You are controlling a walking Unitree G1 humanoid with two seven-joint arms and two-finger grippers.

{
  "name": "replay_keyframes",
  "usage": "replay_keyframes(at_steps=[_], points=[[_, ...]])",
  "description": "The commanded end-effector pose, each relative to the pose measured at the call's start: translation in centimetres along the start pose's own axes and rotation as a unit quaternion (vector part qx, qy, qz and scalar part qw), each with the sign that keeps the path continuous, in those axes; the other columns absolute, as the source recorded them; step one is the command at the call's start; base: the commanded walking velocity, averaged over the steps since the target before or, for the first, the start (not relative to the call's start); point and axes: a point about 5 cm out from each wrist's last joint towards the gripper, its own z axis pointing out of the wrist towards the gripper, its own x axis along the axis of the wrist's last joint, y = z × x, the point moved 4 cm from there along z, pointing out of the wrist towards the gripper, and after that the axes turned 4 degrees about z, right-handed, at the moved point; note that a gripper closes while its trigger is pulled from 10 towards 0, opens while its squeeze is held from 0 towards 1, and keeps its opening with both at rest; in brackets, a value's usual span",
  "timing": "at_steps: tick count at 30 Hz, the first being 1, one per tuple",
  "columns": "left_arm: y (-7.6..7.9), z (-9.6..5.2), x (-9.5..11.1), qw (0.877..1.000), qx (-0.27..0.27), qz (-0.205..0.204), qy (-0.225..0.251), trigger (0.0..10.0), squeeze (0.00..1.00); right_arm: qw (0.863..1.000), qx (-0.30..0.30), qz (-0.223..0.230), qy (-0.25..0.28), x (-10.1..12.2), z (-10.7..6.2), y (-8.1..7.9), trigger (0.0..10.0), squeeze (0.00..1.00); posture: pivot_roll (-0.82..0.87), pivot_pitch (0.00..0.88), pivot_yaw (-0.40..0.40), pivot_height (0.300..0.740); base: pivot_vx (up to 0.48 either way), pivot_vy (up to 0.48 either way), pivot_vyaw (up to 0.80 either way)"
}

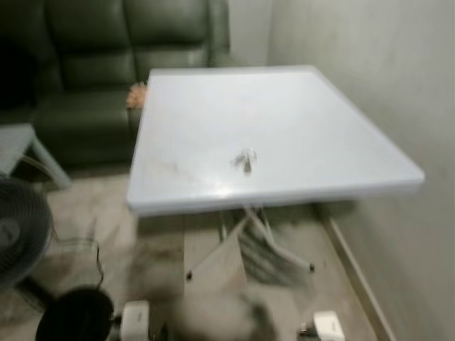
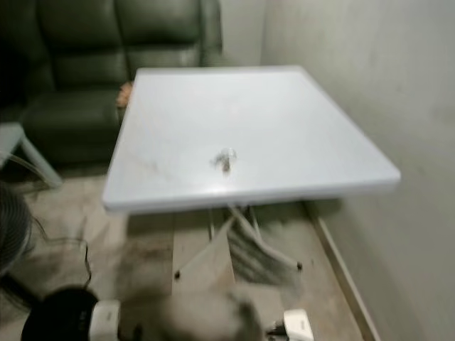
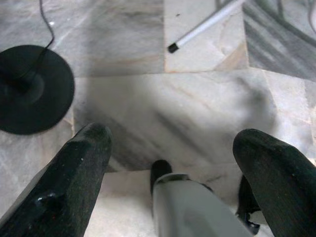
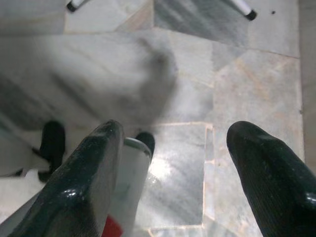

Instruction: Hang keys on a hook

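Down low, both arms hang over the marble floor [image 3: 197, 98]. The left gripper [image 3: 173, 158] has its jaws spread wide, nothing between them but floor tiles and the robot's own pale leg and dark foot below. Off to one side of those jaws sits the round black base of a fan [image 3: 29, 89], its cord trailing away. The right gripper [image 4: 173, 158] is the same: jaws spread apart, gripping nothing, floor beneath.

Beyond both sets of jaws, the thin white legs of the counter [image 1: 249, 241] cross over the tiles, black caps at their ends. The keys [image 1: 245, 161] are well apart from either pair of jaws, up above and ahead of them, lying on the white counter [image 1: 320, 128] top near its front edge, roughly midway across. They look like a small metal bunch, blurred, so no detail can be made out.

Past the counter, a dark green sofa [image 1: 106, 64] stands against the back, and a plain wall [image 1: 384, 64] runs along the robot's right.
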Motion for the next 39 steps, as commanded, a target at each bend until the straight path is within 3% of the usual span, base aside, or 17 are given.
replay_keyframes(at_steps=[1, 5, 8, 9, 10, 13, 19, 23, 27, 29, 30, 33, 39], points=[[-0.3, 0.0, 0.2, 1.0, 0.007, 0.003, 0.004, 10.0, 0.0, 1.0, 0.004, 0.0, 0.01, 0.6, 0.1, -0.2, 10.0, 0.0, -0.07, 0.0, -0.018, 0.74, 0.0, 0.0, 0.0], [-0.3, 0.0, 0.2, 1.0, 0.008, 0.003, 0.004, 10.0, 0.0, 1.0, 0.004, -0.001, 0.01, 0.6, 0.1, -0.2, 10.0, 0.0, -0.07, 0.0, -0.018, 0.74, 0.0, 0.0, 0.0], [-0.9, 0.1, 2.4, 0.998, 0.004, -0.002, 0.063, 10.0, 0.0, 0.998, 0.016, -0.002, 0.058, 3.3, 0.4, -0.1, 10.0, 0.0, -0.07, 0.0, -0.016, 0.74, 0.0, 0.0, 0.0], [-1.0, 0.1, 3.5, 0.996, 0.002, -0.007, 0.088, 10.0, 0.0, 0.997, 0.021, -0.004, 0.074, 4.2, 0.4, -0.2, 10.0, 0.67, -0.07, 0.0, -0.017, 0.74, 0.0, 0.0, 0.0], [-1.0, 0.1, 4.1, 0.994, 0.001, -0.01, 0.105, 10.0, 0.0, 0.996, 0.026, -0.009, 0.086, 4.9, 0.5, -0.2, 10.0, 1.0, -0.07, 0.0, -0.017, 0.74, 0.0, 0.0, 0.0], [-1.1, 0.0, 5.9, 0.989, 0.0, -0.005, 0.149, 10.0, 0.0, 0.991, 0.046, -0.02, 0.122, 6.7, 0.4, -0.7, 10.0, 1.0, -0.07, 0.0, -0.015, 0.74, 0.0, 0.0, 0.0], [-1.1, -0.9, 9.8, 0.966, 0.0, -0.02, 0.257, 10.0, 0.0, 0.971, 0.081, -0.044, 0.218, 11.2, -0.3, -1.5, 10.0, 1.0, -0.06, 0.0, -0.017, 0.74, 0.0, 0.0, 0.0], [-1.0, -1.6, 11.3, 0.954, 0.001, -0.017, 0.298, 10.0, 0.0, 0.961, 0.09, -0.05, 0.259, 12.8, -0.8, -1.8, 10.0, 1.0, -0.06, 0.0, -0.016, 0.74, 0.0, 0.0, 0.0], [-0.3, -3.2, 13.0, 0.933, -0.016, 0.0, 0.36, 10.0, 0.0, 0.937, 0.106, -0.053, 0.328, 15.1, -2.1, -2.2, 10.0, 1.0, -0.07, 0.0, -0.012, 0.74, 0.0, 0.0, 0.0], [-0.3, -3.5, 13.2, 0.93, -0.018, -0.01, 0.368, 10.0, 0.0, 0.933, 0.109, -0.054, 0.34, 15.5, -2.3, -2.2, 10.0, 1.0, -0.07, 0.0, -0.012, 0.74, 0.0, 0.0, 0.0], [-0.3, -4.1, 13.6, 0.923, -0.025, -0.03, 0.383, 10.0, 0.0, 0.925, 0.11, -0.055, 0.36, 16.2, -2.8, -2.3, 10.0, 1.0, -0.07, 0.0, -0.011, 0.74, 0.0, 0.0, 0.0], [-0.2, -5.6, 14.7, 0.908, -0.03, -0.028, 0.417, 10.0, 0.0, 0.908, 0.108, -0.06, 0.401, 17.5, -3.9, -2.5, 10.0, 1.0, -0.06, 0.0, -0.015, 0.74, 0.0, 0.0, 0.0], [-0.2, -7.7, 16.7, 0.891, -0.031, -0.021, 0.453, 10.0, 0.0, 0.89, 0.142, -0.053, 0.429, 18.9, -5.2, -3.8, 10.0, 1.0, -0.07, 0.0, -0.018, 0.74, 0.0, 0.0, 0.0]])
